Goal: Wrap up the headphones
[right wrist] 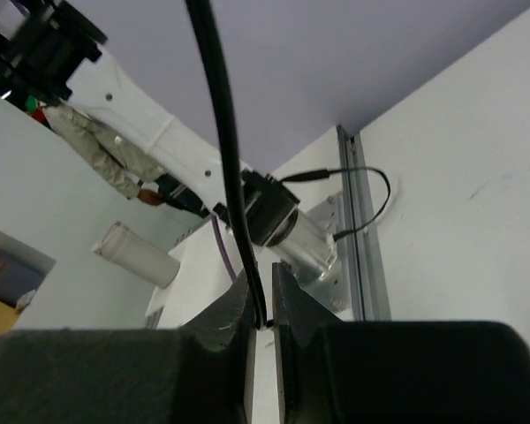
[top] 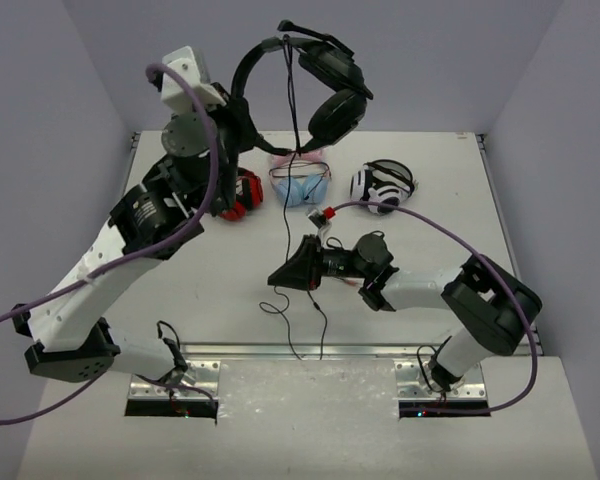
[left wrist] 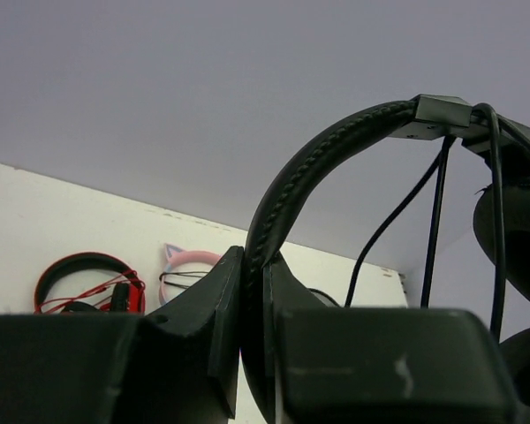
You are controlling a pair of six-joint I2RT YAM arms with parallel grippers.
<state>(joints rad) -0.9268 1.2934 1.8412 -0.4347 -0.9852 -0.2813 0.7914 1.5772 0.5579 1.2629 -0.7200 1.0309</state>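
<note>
Headphones point(top: 335, 112) hang high above the table point(top: 435, 185), my left jaws clamped on the headband point(left wrist: 281, 199); the right wrist view shows my right jaws pinching the cable point(right wrist: 223, 132).

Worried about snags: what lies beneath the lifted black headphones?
The cable of the headphones hangs down to the right gripper, which pinches it. A pink-and-blue headset lies on the table. The left arm partly covers the red-and-black pair.

headphones point(top: 335, 95) above table point(top: 450, 210) back-left, headband point(left wrist: 283, 194) in left gripper point(left wrist: 252, 265) | cable point(top: 288, 200) hangs down into right gripper point(right wrist: 263, 291) mid-table | behind it, row on table: left headset point(top: 242, 195), middle headset point(top: 310, 190), right headset point(top: 382, 185)
</note>
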